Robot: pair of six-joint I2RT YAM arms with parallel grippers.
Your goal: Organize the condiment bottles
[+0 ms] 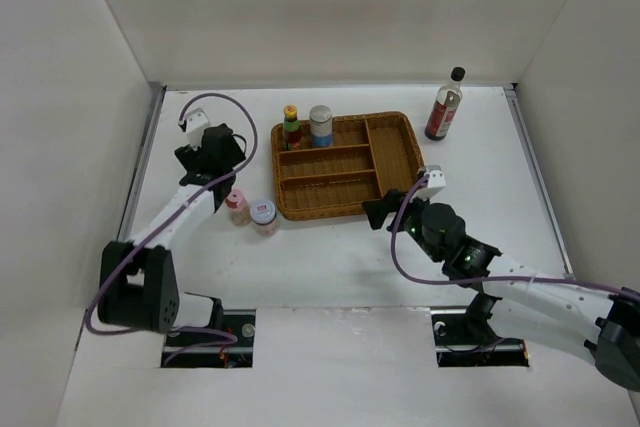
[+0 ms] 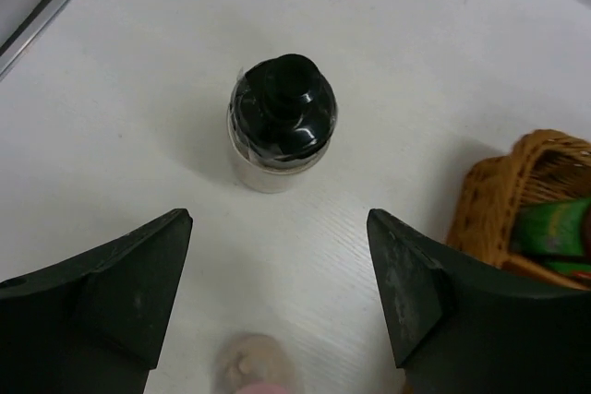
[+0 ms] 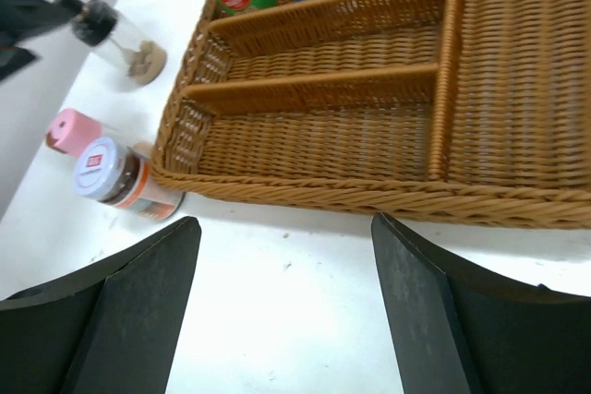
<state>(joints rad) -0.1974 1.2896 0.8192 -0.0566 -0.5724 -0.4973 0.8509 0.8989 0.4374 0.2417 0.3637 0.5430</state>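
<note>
The left tool (image 2: 277, 228) hovers with its fingers spread and empty, straddling the black-capped jar (image 2: 280, 122), which stands on the surface (image 2: 416, 53) just off the left side of the wicker tray (image 2: 499, 182). The step in hand looks like the approach to grasp this jar. The next move likely calls for a reach forward, closing on the body below the cap, then a lift over the tray's left rim. The jar stands upright, long axis vertical, cap pointing up at the wrist camera. The right tool (image 3: 284, 228), also spread and empty, hangs at the tray's near edge. The pink-lidded jar (image 1: 236, 202) and white-lidded jar (image 1: 263, 215) wait off the tray's near-left corner.
</note>
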